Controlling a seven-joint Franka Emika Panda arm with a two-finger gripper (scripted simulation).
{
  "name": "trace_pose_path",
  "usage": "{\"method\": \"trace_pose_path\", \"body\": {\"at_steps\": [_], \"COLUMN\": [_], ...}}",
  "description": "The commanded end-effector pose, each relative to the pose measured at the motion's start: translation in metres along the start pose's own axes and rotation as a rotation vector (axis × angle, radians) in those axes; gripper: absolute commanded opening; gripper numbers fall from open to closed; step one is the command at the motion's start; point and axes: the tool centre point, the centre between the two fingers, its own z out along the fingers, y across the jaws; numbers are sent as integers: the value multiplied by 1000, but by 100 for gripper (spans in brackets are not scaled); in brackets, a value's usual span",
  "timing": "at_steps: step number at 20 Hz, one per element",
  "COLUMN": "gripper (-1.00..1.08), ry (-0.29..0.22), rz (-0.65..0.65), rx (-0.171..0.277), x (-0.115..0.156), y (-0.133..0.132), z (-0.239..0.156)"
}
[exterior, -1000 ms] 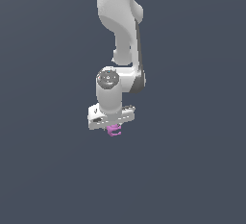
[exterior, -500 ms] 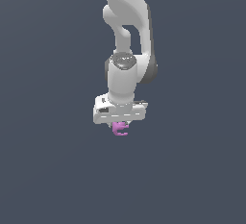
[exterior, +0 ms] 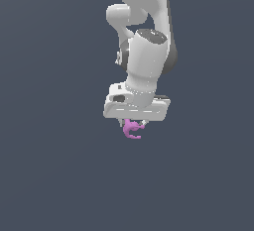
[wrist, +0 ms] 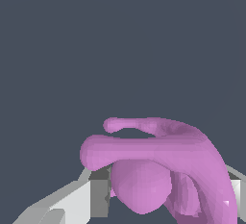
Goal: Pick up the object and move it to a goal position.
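The object (exterior: 131,129) is a small pink-purple piece with curved prongs, hanging just under the white hand of the arm in the exterior view. My gripper (exterior: 132,124) is shut on it, with the fingers mostly hidden behind the hand and the piece. In the wrist view the object (wrist: 158,170) fills the lower middle, its rounded body and long prongs sticking out between the grey fingers (wrist: 98,194). It is held up in the air, touching no surface.
Only a plain dark grey-blue background shows around the arm in both views. No goal marker, other object or edge is visible.
The arm has moved toward the exterior view's right and appears larger, carrying the pink-purple object along in the shut gripper.
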Motion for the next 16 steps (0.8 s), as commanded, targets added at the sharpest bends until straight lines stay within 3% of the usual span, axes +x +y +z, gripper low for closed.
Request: {"method": "trace_pose_path", "body": {"at_steps": [1, 16], "gripper": [-100, -100], "ry": [24, 166], "rz": [31, 212], "rx": [-19, -143], "x": [9, 62], "y": [-6, -42], "z": [-17, -119]}}
